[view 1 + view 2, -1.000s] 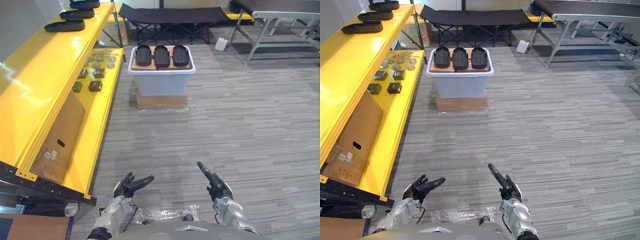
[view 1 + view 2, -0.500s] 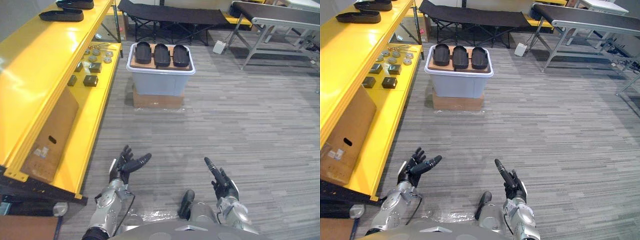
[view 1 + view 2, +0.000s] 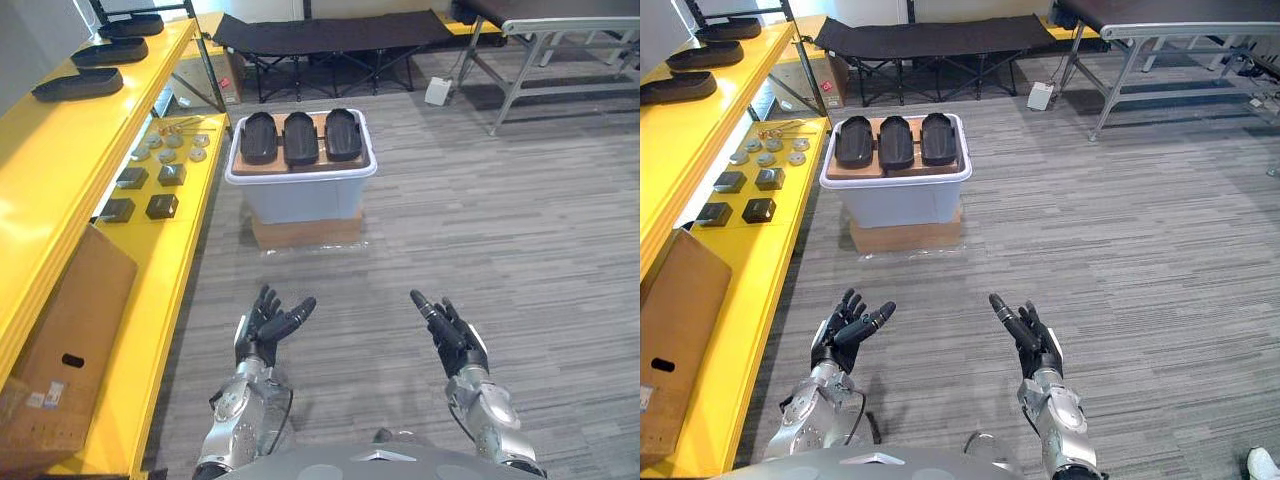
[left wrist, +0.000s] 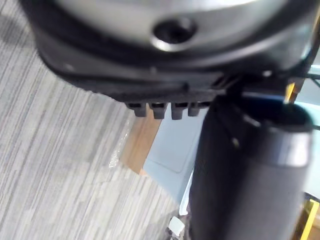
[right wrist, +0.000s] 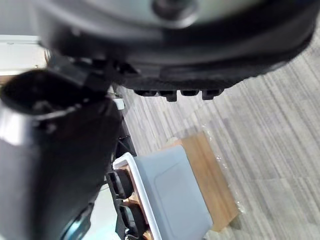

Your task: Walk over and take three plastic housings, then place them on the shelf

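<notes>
Three black plastic housings (image 3: pixel 301 136) lie side by side on a brown board across the top of a pale grey bin (image 3: pixel 300 195) ahead of me on the floor. The bin stands on a flat cardboard box (image 3: pixel 306 231). The yellow shelf (image 3: pixel 60 170) runs along my left, and on its upper level lie more black housings (image 3: pixel 77 84). My left hand (image 3: pixel 266 328) and right hand (image 3: pixel 452 335) are held out low in front of me, both open and empty, well short of the bin.
Small dark blocks (image 3: pixel 146 192) and round metal parts (image 3: pixel 172 147) sit on the shelf's lower level, with a cardboard sheet (image 3: pixel 62 350) leaning nearer me. A black folding cot (image 3: pixel 330 35) and a metal table frame (image 3: pixel 530 50) stand behind the bin.
The camera has moved, so the bin now sits nearer and further left. Both hands have risen.
</notes>
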You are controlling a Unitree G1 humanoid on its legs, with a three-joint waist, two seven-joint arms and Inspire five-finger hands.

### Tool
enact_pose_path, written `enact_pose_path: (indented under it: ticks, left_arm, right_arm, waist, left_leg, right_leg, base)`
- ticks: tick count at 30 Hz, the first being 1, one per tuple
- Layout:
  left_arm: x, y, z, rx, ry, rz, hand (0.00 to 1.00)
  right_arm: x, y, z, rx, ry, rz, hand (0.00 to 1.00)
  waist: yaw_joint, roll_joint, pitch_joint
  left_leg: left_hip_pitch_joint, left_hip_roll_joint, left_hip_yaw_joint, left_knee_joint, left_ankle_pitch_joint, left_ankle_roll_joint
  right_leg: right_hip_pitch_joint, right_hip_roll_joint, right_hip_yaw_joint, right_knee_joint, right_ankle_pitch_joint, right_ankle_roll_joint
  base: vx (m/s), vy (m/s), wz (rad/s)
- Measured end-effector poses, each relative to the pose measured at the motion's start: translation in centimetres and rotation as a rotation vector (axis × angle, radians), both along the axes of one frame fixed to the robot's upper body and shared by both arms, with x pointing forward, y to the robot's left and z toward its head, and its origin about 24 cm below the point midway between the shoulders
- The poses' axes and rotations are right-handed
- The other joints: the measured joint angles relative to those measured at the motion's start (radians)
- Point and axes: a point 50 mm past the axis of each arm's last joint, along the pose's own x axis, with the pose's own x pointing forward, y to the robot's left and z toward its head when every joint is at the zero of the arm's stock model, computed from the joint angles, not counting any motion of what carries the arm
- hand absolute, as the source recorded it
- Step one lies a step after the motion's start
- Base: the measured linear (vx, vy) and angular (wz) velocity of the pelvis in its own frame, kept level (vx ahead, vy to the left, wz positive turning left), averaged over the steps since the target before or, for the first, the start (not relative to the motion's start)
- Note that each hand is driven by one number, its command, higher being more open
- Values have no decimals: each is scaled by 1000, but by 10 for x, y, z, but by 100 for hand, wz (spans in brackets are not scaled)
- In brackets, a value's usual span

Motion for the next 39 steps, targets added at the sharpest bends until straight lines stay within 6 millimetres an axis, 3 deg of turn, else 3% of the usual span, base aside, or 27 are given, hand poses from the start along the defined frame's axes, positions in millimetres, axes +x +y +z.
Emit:
enact_pose_path:
  ticks: [2,3,4,6,8,9,10,11,12,13,14,15,17,19,20,22,23,24,26,27,29,31,33,35,37,38,39]
  left_arm:
    - [-11,1,-5,-5,32,17,100]
    - [-18,0,-9,-15,52,27,100]
    - [-22,5,-11,-13,67,51,100]
    - [-17,14,-7,0,37,84,100]
    - [-8,23,0,4,0,128,100]
    - [-8,29,2,11,-11,148,100]
    - [-9,31,2,10,-12,154,100]
    - [-9,32,4,4,-19,164,100]
    - [-9,33,4,10,-20,161,100]
    - [-11,33,4,13,-20,157,100]
    - [-13,34,6,20,-26,150,100]
    - [-14,38,6,32,-28,149,100]
    - [-11,41,8,45,-37,142,100]
    - [-1,43,13,54,-62,140,100]
    - [8,45,17,62,-79,143,100]
    - [12,50,18,80,-78,148,100]
    - [13,55,21,99,-85,143,100]
    - [10,55,16,98,-66,142,100]
    - [-2,37,4,35,-9,149,100]
    - [-5,33,2,21,5,149,100]
    - [-12,15,-5,-51,43,135,100]
    - [-10,6,-5,-92,36,124,100]
    - [-10,5,-5,-100,30,113,100]
    - [-7,3,-3,-111,23,92,100]
    - [-7,3,-2,-110,19,92,100]
    - [-6,3,-2,-110,17,91,100]
    - [-6,4,-2,-107,17,88,100]
  right_arm:
    - [-2,3,-2,-23,16,30,100]
    - [-7,1,-4,-41,38,43,100]
    - [-12,11,-11,-28,79,53,100]
    - [-12,16,-12,-10,79,68,100]
    - [-7,20,-10,14,61,68,100]
    - [-8,21,-12,33,68,57,100]
    - [-10,20,-15,38,79,52,100]
    - [-7,20,-17,48,90,48,100]
    - [-8,21,-21,63,102,39,100]
    - [-10,23,-23,72,109,37,100]
    - [-14,30,-25,98,115,46,100]
    - [-16,38,-27,123,113,65,100]
    - [-15,47,-26,138,102,120,100]
    - [-11,51,-23,146,86,153,100]
    - [-8,52,-22,150,74,168,100]
    - [-5,54,-19,138,60,186,100]
    - [-5,57,-19,130,57,199,100]
    - [-5,53,-20,115,65,204,100]
    - [-4,38,-17,65,69,206,100]
    - [-2,36,-16,53,66,206,100]
    - [7,29,-11,18,53,204,100]
    - [7,27,-10,26,59,194,100]
    - [6,28,-10,39,60,186,100]
    - [9,23,-6,49,39,159,100]
    - [11,21,-3,52,22,153,100]
    - [10,21,-2,53,13,151,100]
    - [8,20,-3,53,19,145,100]
  waist:
    - [1,16,2]
    - [3,55,2]
    - [14,34,2]
    - [26,-15,3]
    - [43,-54,14]
    - [56,-91,2]
    - [58,-99,-4]
    - [53,-99,-3]
    - [49,-96,-6]
    - [48,-82,-11]
    - [49,-83,-10]
    - [49,-82,-10]
    - [47,-68,-8]
    - [38,-64,-8]
    - [33,-62,-6]
    - [25,-85,-9]
    - [21,-128,-14]
    - [19,-117,-8]
    - [30,-36,-34]
    - [33,-13,-44]
    - [54,17,-40]
    - [47,20,-20]
    - [52,10,-4]
    - [52,-6,2]
    - [49,-3,2]
    - [45,3,-1]
    - [49,11,-6]
  left_leg:
    - [12,-37,-42,-364,199,-29]
    - [20,-18,-69,-424,299,-16]
    - [40,-43,-64,-371,342,64]
    - [37,-84,-42,-341,298,71]
    - [16,-127,-29,-247,223,86]
    - [12,-164,-7,-203,178,88]
    - [22,-181,-4,-201,160,89]
    - [41,-198,-7,-209,141,116]
    - [67,-203,-7,-233,134,122]
    - [92,-204,-9,-258,134,123]
    - [133,-198,-12,-291,129,131]
    - [168,-186,-17,-314,125,133]
    - [203,-154,-20,-325,111,110]
    - [215,-112,-41,-311,98,93]
    - [215,-87,-60,-290,85,72]
    - [215,-75,-91,-242,49,29]
    - [213,-84,-113,-184,0,3]
    - [216,-72,-138,-132,-47,-11]
    - [218,7,-160,-117,-97,-32]
    - [218,24,-160,-133,-97,-36]
    - [144,40,-161,107,-43,-18]
    - [66,97,-174,283,120,-13]
    - [46,101,-165,320,78,-15]
    - [33,45,-62,142,-12,6]
    - [36,0,-4,-68,22,25]
    - [39,-30,8,-240,104,27]
    - [61,-51,12,-323,247,76]
  right_leg:
    - [32,-10,27,11,-36,60]
    - [64,7,42,18,-66,97]
    - [108,-22,72,15,-89,119]
    - [107,-72,76,28,-105,118]
    - [90,-133,81,93,-153,149]
    - [107,-186,77,93,-186,177]
    - [113,-203,75,120,-188,161]
    - [42,-250,62,304,-186,163]
    - [-60,-291,63,500,-103,195]
    - [-94,-306,62,570,-67,202]
    - [-134,-308,36,626,-87,175]
    - [-149,-285,-11,588,-147,137]
    - [-188,-225,-49,469,-172,114]
    - [-227,-167,-52,323,-152,135]
    - [-256,-143,-34,229,-107,150]
    - [-274,-133,-2,95,34,136]
    - [-272,-150,27,65,119,119]
    - [-272,-148,46,122,149,104]
    - [-287,-69,39,175,76,86]
    - [-291,-49,35,172,66,80]
    - [-274,-14,29,142,49,57]
    - [-168,14,-17,61,45,45]
    - [-109,15,-30,22,42,40]
    - [-53,0,-41,-36,41,31]
    - [-36,-8,-52,-54,40,40]
    - [-27,-11,-58,-55,39,64]
    - [-20,-14,-46,-52,35,94]
  base:
    - [322,266,-37]
    - [396,355,-47]
    - [349,296,-32]
    - [321,203,-14]
    - [268,180,-5]
    - [218,160,2]
    - [299,145,5]
    - [274,125,12]
    - [273,125,9]
    - [253,123,0]
    - [336,58,-4]
    - [333,16,-2]
    - [304,-55,2]
    - [279,-104,22]
    - [282,-189,37]
    - [291,-268,40]
    - [266,-383,47]
    - [246,-380,37]
    - [208,-262,0]
    - [269,-193,-19]
    - [310,-160,-8]
    - [321,-210,39]
    - [248,-96,31]
    - [268,-23,15]
    - [212,68,1]
    - [260,120,-10]
    - [362,157,-10]
